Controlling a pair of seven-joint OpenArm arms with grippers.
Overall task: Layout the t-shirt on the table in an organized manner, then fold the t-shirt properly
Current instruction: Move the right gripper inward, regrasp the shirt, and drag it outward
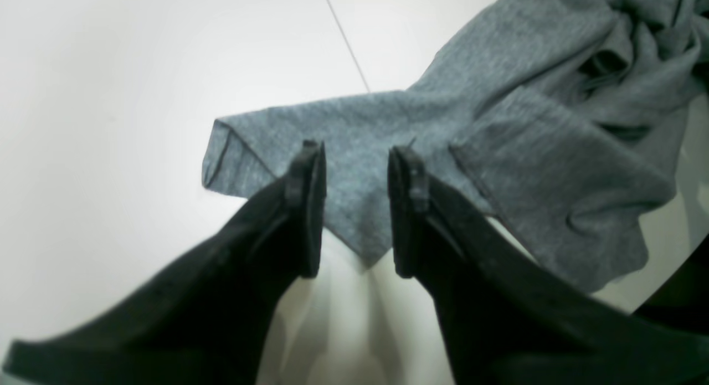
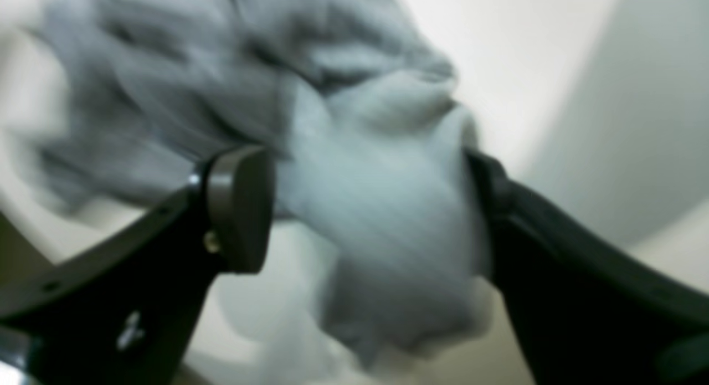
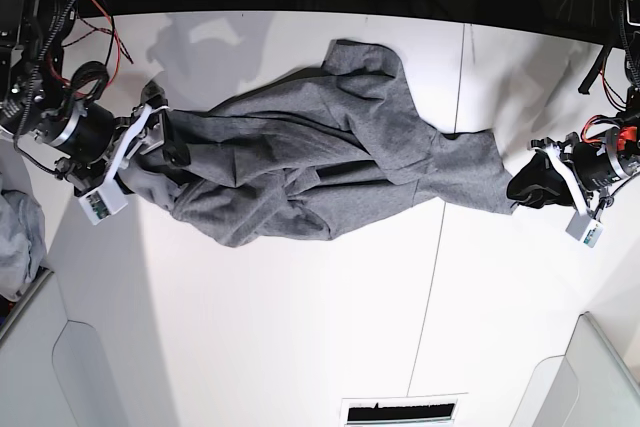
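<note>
The t-shirt (image 3: 320,162) is lying stretched sideways across the far half of the table (image 3: 300,327), bunched and wrinkled in the middle, crossing the thin dark seam (image 3: 440,207) in the tabletop. One end is reaching toward each arm.

At the base view's right, the left gripper (image 3: 528,187) is sitting at the shirt's tapered end. Its wrist camera is showing the left gripper (image 1: 355,208) with its two black fingers (image 1: 307,208) standing apart, a clear gap between them. A flat hemmed flap of grey cloth is lying on the table under that gap, its corner pointing back between the fingers. The cloth is not being pinched.

At the base view's left, the right gripper (image 3: 168,142) is pushed into the other end of the shirt. In the blurred wrist picture, the right gripper (image 2: 365,208) is holding its fingers (image 2: 238,208) spread wide, with a thick wad of grey fabric filling the space between them. Whether the fingers are pressing on that wad I cannot tell.

A lighter bluish-grey heap (image 3: 18,237) is sitting past the table's left edge.
</note>
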